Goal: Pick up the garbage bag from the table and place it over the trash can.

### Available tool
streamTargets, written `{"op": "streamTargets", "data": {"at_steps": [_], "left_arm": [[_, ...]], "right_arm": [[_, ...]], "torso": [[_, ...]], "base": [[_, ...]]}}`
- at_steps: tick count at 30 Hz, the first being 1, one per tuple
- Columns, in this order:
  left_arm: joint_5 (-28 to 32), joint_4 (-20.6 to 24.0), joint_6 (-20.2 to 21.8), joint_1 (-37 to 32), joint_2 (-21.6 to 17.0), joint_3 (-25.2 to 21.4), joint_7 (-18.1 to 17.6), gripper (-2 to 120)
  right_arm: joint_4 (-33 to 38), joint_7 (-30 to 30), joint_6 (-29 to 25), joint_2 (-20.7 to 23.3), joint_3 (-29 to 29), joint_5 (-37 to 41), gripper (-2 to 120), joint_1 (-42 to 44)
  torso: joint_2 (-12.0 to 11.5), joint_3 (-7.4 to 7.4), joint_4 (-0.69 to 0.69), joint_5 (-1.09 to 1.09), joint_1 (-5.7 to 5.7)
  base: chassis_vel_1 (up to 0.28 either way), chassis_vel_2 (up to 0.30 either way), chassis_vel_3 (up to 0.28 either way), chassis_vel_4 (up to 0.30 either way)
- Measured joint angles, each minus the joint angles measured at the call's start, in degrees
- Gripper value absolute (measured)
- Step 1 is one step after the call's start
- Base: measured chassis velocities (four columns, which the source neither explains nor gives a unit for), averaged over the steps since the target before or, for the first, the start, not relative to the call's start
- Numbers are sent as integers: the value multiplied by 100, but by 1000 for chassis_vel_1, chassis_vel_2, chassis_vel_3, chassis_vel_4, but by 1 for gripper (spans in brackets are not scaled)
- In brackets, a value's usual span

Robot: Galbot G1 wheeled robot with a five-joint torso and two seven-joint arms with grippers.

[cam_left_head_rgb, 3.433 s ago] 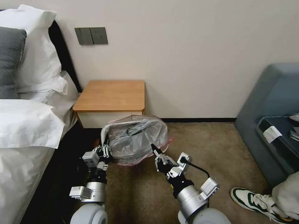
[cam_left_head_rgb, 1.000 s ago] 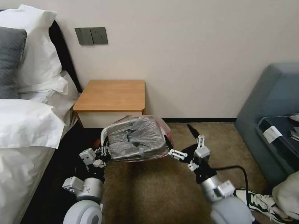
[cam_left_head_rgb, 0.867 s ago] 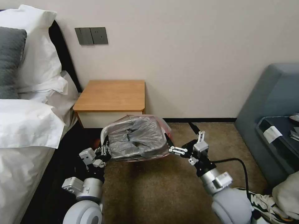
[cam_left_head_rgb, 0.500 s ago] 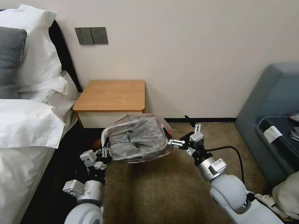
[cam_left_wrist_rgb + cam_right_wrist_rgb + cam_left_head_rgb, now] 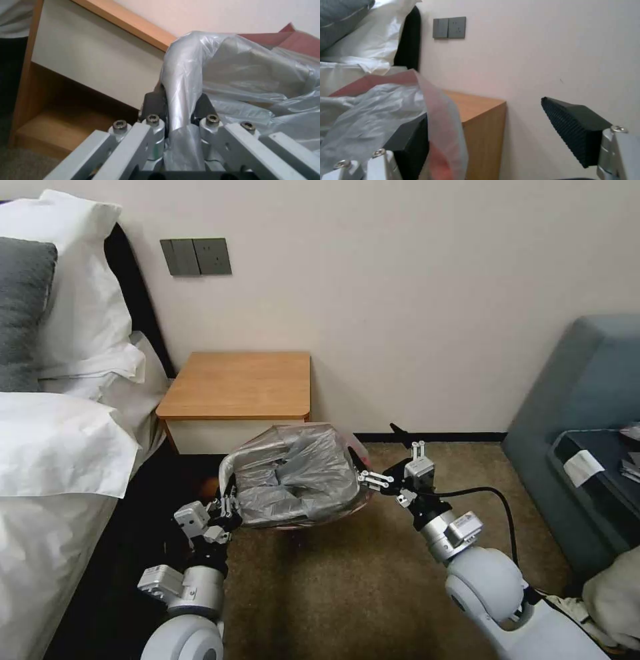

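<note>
1. I am keeping my left gripper [image 5: 181, 113] clamped on the crinkly translucent grey garbage bag [image 5: 297, 473], draped over the trash can before the orange-topped wooden nightstand [image 5: 240, 383].
2. My right gripper [image 5: 385, 460], jaws wide, is moving in against the bag's pinkish rim, so stretching continues.

Left gripper [image 5: 229, 505] low and forward, fingers pinched together on plastic, right gripper [image 5: 381, 460] reaching leftward, fingers [image 5: 575, 127] spread wide apart
</note>
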State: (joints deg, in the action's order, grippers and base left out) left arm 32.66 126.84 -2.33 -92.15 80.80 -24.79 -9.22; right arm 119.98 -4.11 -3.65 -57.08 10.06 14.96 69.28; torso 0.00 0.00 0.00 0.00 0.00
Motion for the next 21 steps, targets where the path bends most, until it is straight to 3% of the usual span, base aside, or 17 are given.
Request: {"op": "streamTargets", "data": {"at_steps": [4, 12, 20, 21], "left_arm": [[5, -4, -12, 10, 6, 16, 9, 7], [27, -2, -39, 27, 19, 24, 26, 7], [36, -5, -82, 32, 13, 29, 79, 7], [36, -5, -82, 32, 13, 29, 79, 7]], "right_arm": [[-103, 2, 34, -11, -41, 4, 65, -130], [-174, 12, 104, 16, -58, 117, 44, -181], [75, 84, 364, 37, -64, 865, 10, -53], [75, 84, 364, 37, -64, 865, 10, -53]], "torso": [[0, 0, 0, 0, 0], [0, 0, 0, 0, 0], [0, 0, 0, 0, 0], [0, 0, 0, 0, 0]], "base": [[0, 0, 0, 0], [0, 0, 0, 0], [0, 0, 0, 0], [0, 0, 0, 0]]}}
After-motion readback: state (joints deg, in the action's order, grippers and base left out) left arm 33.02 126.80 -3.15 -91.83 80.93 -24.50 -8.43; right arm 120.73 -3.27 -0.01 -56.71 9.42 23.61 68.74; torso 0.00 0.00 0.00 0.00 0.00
